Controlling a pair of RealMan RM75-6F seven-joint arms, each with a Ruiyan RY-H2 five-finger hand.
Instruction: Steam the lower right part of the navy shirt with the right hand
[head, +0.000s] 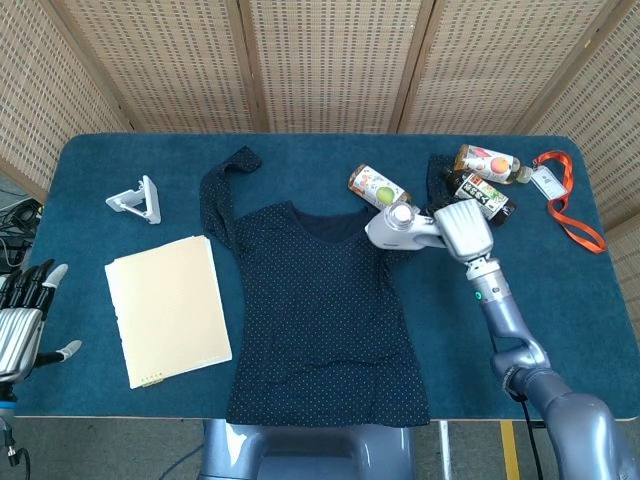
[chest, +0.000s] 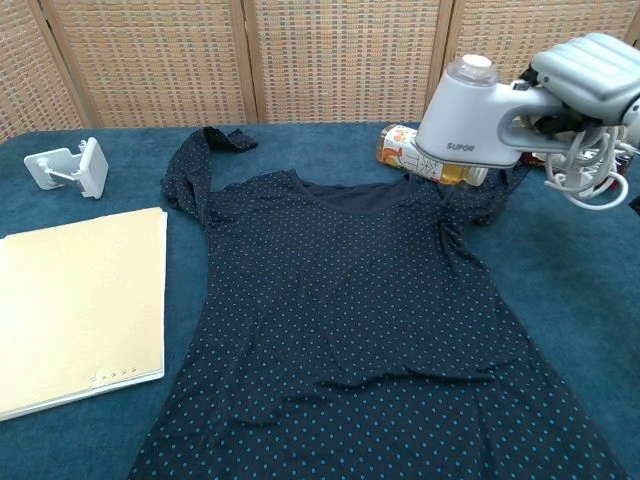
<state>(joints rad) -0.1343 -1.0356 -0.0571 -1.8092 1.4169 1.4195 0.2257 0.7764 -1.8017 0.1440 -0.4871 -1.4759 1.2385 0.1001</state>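
The navy dotted shirt (head: 320, 310) (chest: 350, 330) lies flat in the middle of the blue table, hem toward me. My right hand (head: 462, 226) (chest: 585, 70) grips the handle of a white garment steamer (head: 398, 228) (chest: 470, 110) and holds it in the air above the shirt's right shoulder and sleeve. A white cord (chest: 585, 170) loops down from the steamer's handle. My left hand (head: 20, 320) hangs off the table's left edge, fingers apart, holding nothing.
A bottle (head: 380, 190) (chest: 425, 150) lies by the collar, partly behind the steamer. Two more bottles (head: 485, 175) and an orange lanyard (head: 565, 205) lie at the back right. A cream folder (head: 168, 308) (chest: 75, 305) and a white stand (head: 137, 199) (chest: 70, 167) sit left.
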